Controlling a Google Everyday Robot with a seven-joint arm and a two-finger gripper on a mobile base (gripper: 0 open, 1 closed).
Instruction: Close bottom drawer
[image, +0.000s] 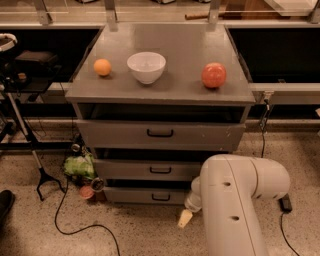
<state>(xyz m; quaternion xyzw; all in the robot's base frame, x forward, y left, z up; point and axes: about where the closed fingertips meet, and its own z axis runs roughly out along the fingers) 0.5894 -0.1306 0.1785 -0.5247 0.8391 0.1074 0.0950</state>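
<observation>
The bottom drawer (145, 195) is the lowest and narrowest grey front of the cabinet (160, 95), with a small black bar handle (161, 197). A dark gap shows above its front panel. Above it are the middle drawer (150, 170) and the widest top drawer (160, 135). My white arm (240, 200) fills the lower right. My gripper (185, 218) shows as a cream tip near the floor, just below and in front of the bottom drawer's right end.
An orange (102, 67), a white bowl (146, 67) and a red fruit (214, 75) sit on the cabinet top. A green bag (79, 165), small cups and a black cable (75, 230) lie on the floor at left, by a stand's leg (42, 177).
</observation>
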